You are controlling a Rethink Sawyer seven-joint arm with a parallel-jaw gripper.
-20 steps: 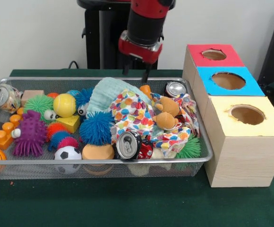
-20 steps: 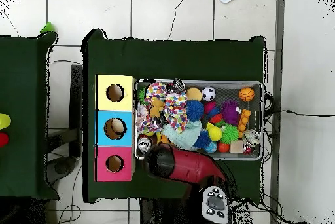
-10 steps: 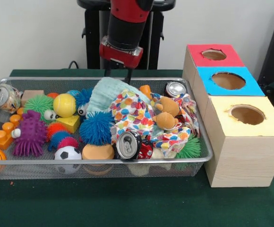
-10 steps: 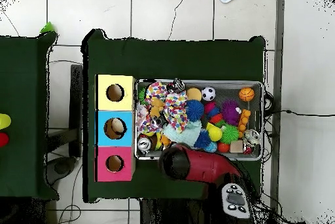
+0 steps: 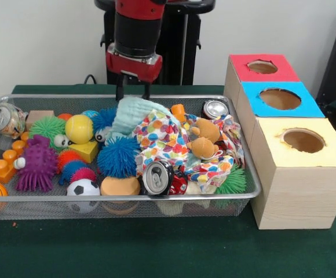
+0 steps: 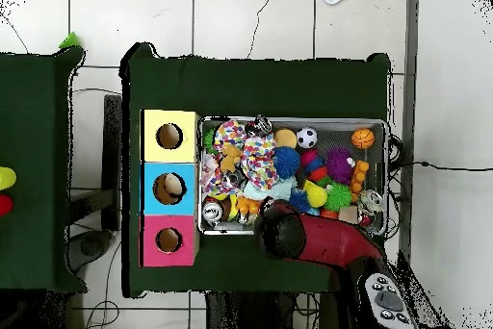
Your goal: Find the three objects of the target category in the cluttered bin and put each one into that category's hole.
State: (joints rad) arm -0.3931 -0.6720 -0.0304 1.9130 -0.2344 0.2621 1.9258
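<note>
Searching the bin, nothing held

Sweeping along the bin's [image 5: 121, 200] far side, pushing the mint cloth [image 5: 134, 113], the gripper [image 5: 133, 92] hangs empty, fingers fully parted. Cans [image 5: 157, 177] lie near and far of that cloth. Next, probably: descend and grasp. No readable writing.

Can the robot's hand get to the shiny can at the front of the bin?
Probably yes. The can lies on top of the pile, nothing covering it, but the hand hangs at the bin's far side.
</note>
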